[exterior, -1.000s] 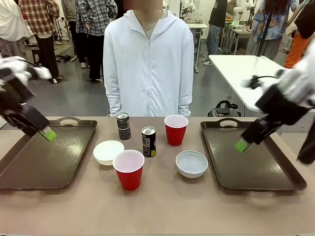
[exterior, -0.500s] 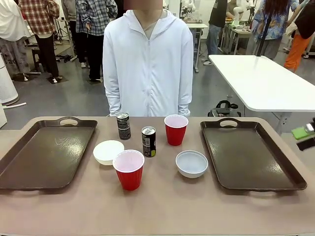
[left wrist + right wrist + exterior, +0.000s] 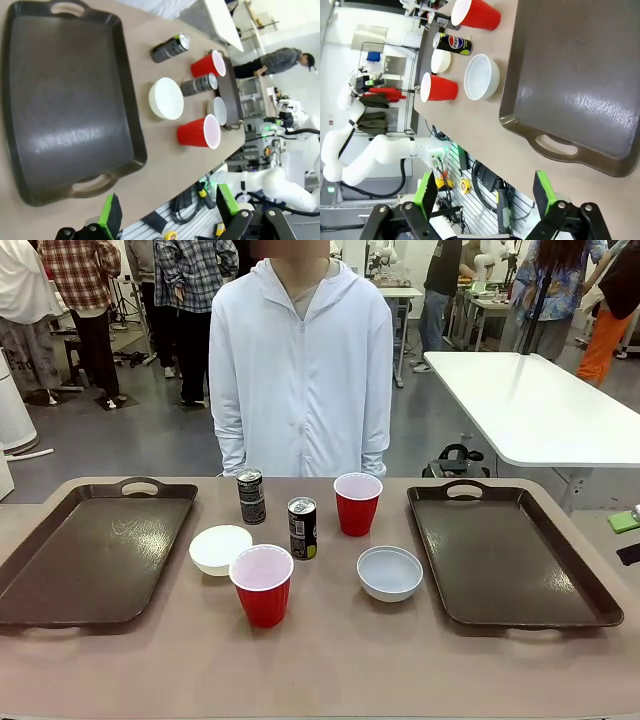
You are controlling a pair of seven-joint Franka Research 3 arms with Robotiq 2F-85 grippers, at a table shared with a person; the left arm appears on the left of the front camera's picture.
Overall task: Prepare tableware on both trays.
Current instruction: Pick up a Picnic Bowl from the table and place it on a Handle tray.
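A person in a white zip-up hoodie [image 3: 300,370] stands upright at the far edge of the tan table [image 3: 330,665], arms down at the sides. Behind and to the right stands a white table [image 3: 530,400], with a black object [image 3: 455,460], perhaps a bag, on the grey floor beside it. Farther back, a person in a plaid shirt [image 3: 80,285] stands with others. In the right wrist view, dark cables [image 3: 485,180] lie below the table's near edge.

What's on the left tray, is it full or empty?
Empty. The left tray has a bare, shiny brown bottom from rim to rim; nothing sits in it.
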